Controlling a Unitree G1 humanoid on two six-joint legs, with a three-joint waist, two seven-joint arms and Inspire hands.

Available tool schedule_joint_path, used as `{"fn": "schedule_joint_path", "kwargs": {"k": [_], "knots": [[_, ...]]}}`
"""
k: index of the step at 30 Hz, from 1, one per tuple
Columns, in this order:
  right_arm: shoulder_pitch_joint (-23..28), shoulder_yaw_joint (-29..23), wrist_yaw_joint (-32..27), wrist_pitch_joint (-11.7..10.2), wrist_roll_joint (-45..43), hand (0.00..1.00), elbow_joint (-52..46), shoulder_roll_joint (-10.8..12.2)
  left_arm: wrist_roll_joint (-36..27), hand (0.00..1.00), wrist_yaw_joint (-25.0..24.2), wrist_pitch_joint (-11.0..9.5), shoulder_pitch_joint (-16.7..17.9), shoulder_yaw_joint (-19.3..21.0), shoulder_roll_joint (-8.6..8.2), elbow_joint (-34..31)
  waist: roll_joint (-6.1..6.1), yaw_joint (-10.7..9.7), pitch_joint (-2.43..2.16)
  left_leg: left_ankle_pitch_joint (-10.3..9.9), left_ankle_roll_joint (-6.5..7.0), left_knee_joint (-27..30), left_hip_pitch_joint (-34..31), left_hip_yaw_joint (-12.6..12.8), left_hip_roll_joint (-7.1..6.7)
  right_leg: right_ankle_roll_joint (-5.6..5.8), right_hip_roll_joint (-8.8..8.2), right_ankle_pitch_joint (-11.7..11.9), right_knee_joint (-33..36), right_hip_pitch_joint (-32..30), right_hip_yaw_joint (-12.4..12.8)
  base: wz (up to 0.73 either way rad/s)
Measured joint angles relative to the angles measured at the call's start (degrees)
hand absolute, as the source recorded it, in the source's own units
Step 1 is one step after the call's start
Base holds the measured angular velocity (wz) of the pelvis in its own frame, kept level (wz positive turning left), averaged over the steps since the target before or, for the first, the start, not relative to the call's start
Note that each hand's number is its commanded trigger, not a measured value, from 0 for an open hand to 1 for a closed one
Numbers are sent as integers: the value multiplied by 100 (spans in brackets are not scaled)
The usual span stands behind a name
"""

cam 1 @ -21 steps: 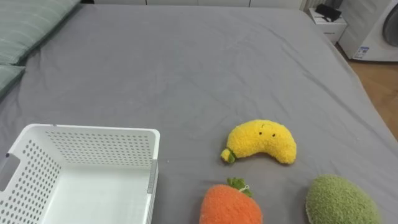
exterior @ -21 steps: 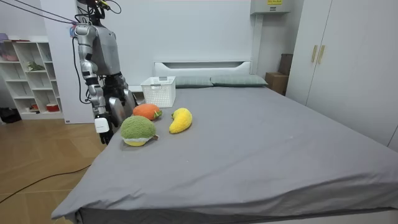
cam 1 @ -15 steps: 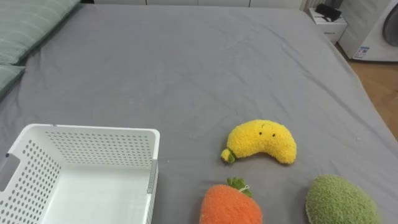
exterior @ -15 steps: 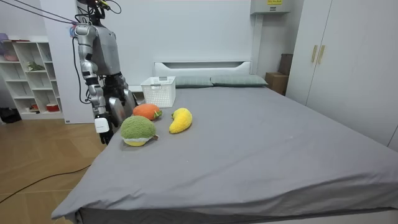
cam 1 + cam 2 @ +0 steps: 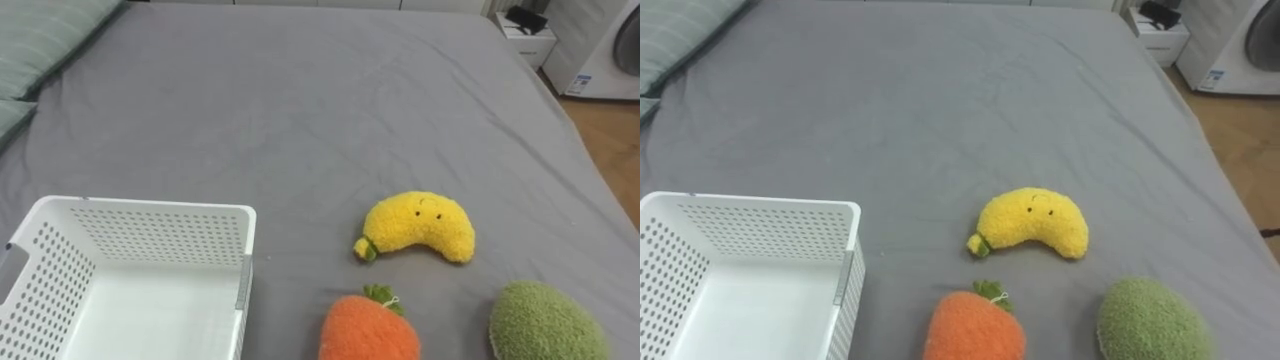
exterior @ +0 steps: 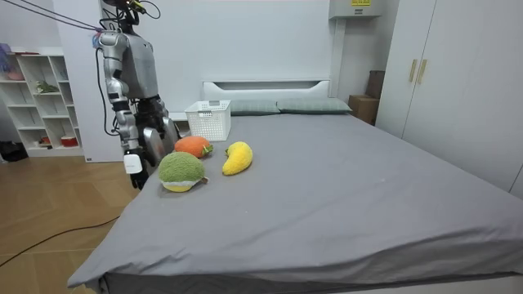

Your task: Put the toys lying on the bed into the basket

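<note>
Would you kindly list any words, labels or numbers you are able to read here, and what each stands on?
Nothing can be read here.
Yellow sign at the top of the room view: too small to read.
Blue label on the white appliance beside the bed: too blurred to read.
Basket and banana toy: no print.

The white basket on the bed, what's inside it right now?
The white basket shows a bare floor, no toys; its near end is cut off. The yellow banana, orange plush and green plush lie beside it.
</note>
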Motion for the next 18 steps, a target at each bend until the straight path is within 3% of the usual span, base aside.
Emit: {"fn": "schedule_joint_path", "kwargs": {"k": [3,10,14,18], "knots": [[3,-196,-30,3,293,0,112,6,-11,0,0,35,11,18,34,0,-11,-2,-9,0,0,1,6,6,0,-1,6,1,10,3,10,0],[125,-858,-200,3,1211,0,121,-13,-18,0,2,-1,43,470,41,-1,-91,-122,-26,-3,1,8,112,29,2,2,0,-1,-7,140,-9,0],[160,-1491,-363,3,1421,0,-25,-68,-12,0,3,-93,78,648,147,6,-104,-186,-37,-7,5,-41,212,34,9,9,2,-14,11,187,33,-3],[172,-1762,-666,2,1364,0,-286,-217,-7,0,25,-115,117,798,276,0,-118,-194,-54,-5,6,-38,273,103,7,8,16,-9,77,178,121,-10]]}}
